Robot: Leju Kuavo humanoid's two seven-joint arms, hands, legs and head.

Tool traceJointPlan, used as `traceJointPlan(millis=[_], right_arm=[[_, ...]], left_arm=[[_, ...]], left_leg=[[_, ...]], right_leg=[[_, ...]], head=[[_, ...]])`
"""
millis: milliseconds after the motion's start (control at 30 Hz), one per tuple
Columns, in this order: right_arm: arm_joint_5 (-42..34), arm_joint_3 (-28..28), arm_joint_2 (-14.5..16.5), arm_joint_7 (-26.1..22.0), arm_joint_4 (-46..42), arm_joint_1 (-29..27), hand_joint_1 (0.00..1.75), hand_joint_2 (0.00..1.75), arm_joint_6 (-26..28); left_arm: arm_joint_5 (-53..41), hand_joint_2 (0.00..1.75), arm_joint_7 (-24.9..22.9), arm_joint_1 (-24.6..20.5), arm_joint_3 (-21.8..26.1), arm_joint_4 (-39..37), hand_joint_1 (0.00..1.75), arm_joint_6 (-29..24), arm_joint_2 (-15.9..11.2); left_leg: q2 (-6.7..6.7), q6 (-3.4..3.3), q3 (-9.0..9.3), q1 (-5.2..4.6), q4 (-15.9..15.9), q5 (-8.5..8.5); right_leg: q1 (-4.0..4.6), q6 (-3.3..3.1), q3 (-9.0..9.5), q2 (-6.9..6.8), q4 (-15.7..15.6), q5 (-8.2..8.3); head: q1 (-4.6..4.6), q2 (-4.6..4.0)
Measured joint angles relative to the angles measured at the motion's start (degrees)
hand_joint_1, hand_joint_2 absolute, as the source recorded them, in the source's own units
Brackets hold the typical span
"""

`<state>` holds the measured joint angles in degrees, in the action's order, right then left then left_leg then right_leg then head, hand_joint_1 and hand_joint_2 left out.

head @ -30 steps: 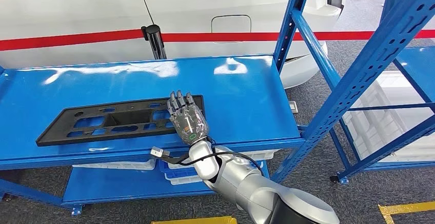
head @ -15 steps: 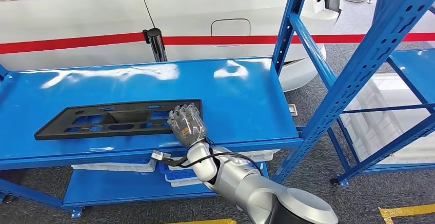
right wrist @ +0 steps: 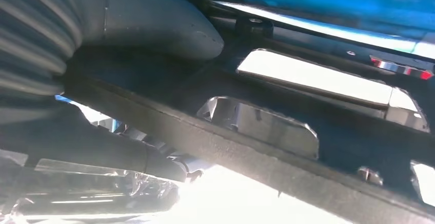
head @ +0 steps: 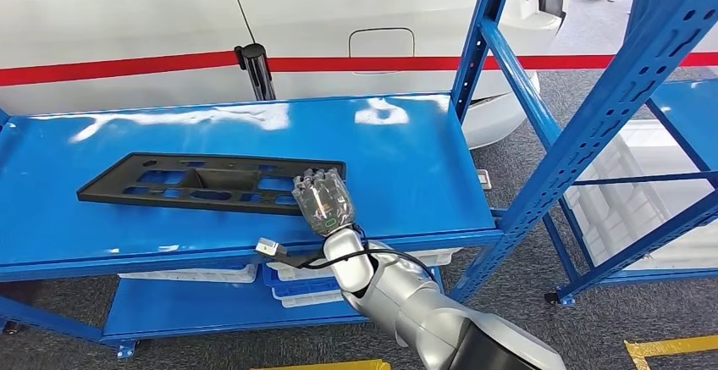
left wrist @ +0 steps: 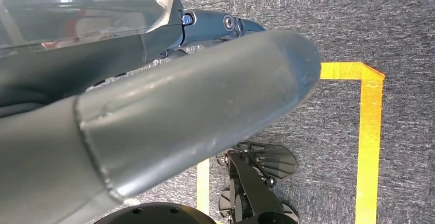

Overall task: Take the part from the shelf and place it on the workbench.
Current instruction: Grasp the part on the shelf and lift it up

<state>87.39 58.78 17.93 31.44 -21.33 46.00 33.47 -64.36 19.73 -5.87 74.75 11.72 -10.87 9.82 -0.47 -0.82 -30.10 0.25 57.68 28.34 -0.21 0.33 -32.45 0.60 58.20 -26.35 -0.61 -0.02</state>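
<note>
The part [head: 203, 182] is a long flat black plastic panel with several cut-outs. It lies lengthwise over the blue shelf top [head: 398, 158], its right end raised slightly off the surface. My right hand [head: 323, 202] grips that right end from the front edge of the shelf. In the right wrist view the grey thumb [right wrist: 154, 24] lies on one face of the part [right wrist: 287, 157] and the dark fingers [right wrist: 102, 152] wrap the other face. My left hand [left wrist: 154, 106] hangs over the floor, its thumb and fingers stretched out, holding nothing.
A white car behind a red barrier belt stands close behind the shelf. Blue uprights [head: 483, 31] bound the shelf at the right, with a second rack [head: 660, 133] beyond. White bins [head: 296, 289] sit on the lower level. Yellow floor tape [left wrist: 369, 131] runs below my left hand.
My right hand's fingers have curled around the part's right end. The part has shifted right and swung, its left end moving away from the shelf's front edge.
</note>
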Motion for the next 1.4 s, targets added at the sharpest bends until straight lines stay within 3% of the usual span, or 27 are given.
traceJointPlan(millis=[100,167,267,367,533,800,933,1133,1400], right_arm=[[-3.8,-4.8,-0.3,-6.4,-2.3,-1.5,1.75,1.75,3.2],[-8.2,-11.5,-0.6,-14.5,-6.5,-3.5,1.75,1.75,4.2],[-16.0,-20.8,-0.5,-26.1,-14.5,-6.9,1.75,1.75,3.4],[-25.9,-28.2,0.3,-34.6,-24.4,-10.8,1.75,1.75,1.1],[-41.8,-34.8,0.5,-40.5,-40.0,-14.8,1.75,1.75,-2.6],[-69.7,-38.4,-2.6,-45.9,-59.0,-17.8,1.75,1.75,-10.1],[-80.9,-39.2,-6.1,-46.5,-68.6,-21.2,1.75,1.75,-15.9],[-82.4,-38.8,-9.9,-48.1,-78.1,-27.8,1.75,1.75,-19.3],[-81.7,-35.5,-13.5,-50.2,-80.8,-33.1,1.75,1.75,-21.0]], left_arm=[[-0.4,0.00,-0.4,0.0,0.0,0.0,0.00,0.0,0.0],[-0.7,0.00,-0.8,0.0,0.0,0.0,0.00,0.0,0.0],[-1.0,0.00,-1.0,0.0,0.0,0.0,0.00,0.0,0.0],[-1.1,0.00,-1.1,0.0,0.0,0.0,0.00,-0.3,0.0],[-1.5,0.00,-1.4,0.1,-0.1,0.0,0.00,-0.6,0.0],[-2.2,0.00,-0.2,0.1,-0.4,0.0,0.00,0.2,0.0],[-2.3,1.75,1.3,0.3,-0.6,0.0,0.00,3.3,-0.1],[-2.7,1.75,4.2,0.5,-0.9,0.0,0.00,5.1,-0.3],[-3.3,1.75,5.8,0.6,-1.9,0.0,0.00,4.3,-0.4]], left_leg=[[0.00,0.00,-0.07,0.00,0.0,0.00],[0.00,0.00,-0.14,0.00,0.0,0.00],[-0.01,0.00,-0.25,0.01,0.0,0.00],[-0.09,-0.02,-0.46,0.02,0.0,-0.02],[-0.06,-0.03,-0.59,0.02,0.0,-0.03],[-0.02,-0.04,-0.75,-0.03,0.0,-0.02],[-0.03,-0.05,-0.79,-0.03,0.0,0.01],[-0.02,-0.06,-0.81,-0.02,0.0,0.07],[-0.02,-0.05,-0.81,0.00,0.0,0.06]], right_leg=[[-0.01,0.00,-0.05,0.01,0.0,0.00],[-0.01,0.00,-0.09,0.03,0.0,0.01],[-0.02,0.00,-0.20,0.03,0.0,0.01],[-0.02,0.00,-0.40,-0.03,0.0,0.01],[-0.02,0.00,-0.54,-0.02,0.0,0.01],[-0.11,0.01,-0.72,0.02,0.0,0.01],[-0.12,0.01,-0.74,0.01,0.0,0.00],[-0.12,0.01,-0.77,0.05,0.0,0.00],[-0.10,0.01,-0.76,0.05,0.0,-0.01]], head=[[0.01,0.00],[0.01,0.00],[0.01,0.00],[-0.02,0.00],[-0.01,0.00],[-0.01,0.00],[0.00,0.00],[-0.02,0.00],[-0.01,0.00]])
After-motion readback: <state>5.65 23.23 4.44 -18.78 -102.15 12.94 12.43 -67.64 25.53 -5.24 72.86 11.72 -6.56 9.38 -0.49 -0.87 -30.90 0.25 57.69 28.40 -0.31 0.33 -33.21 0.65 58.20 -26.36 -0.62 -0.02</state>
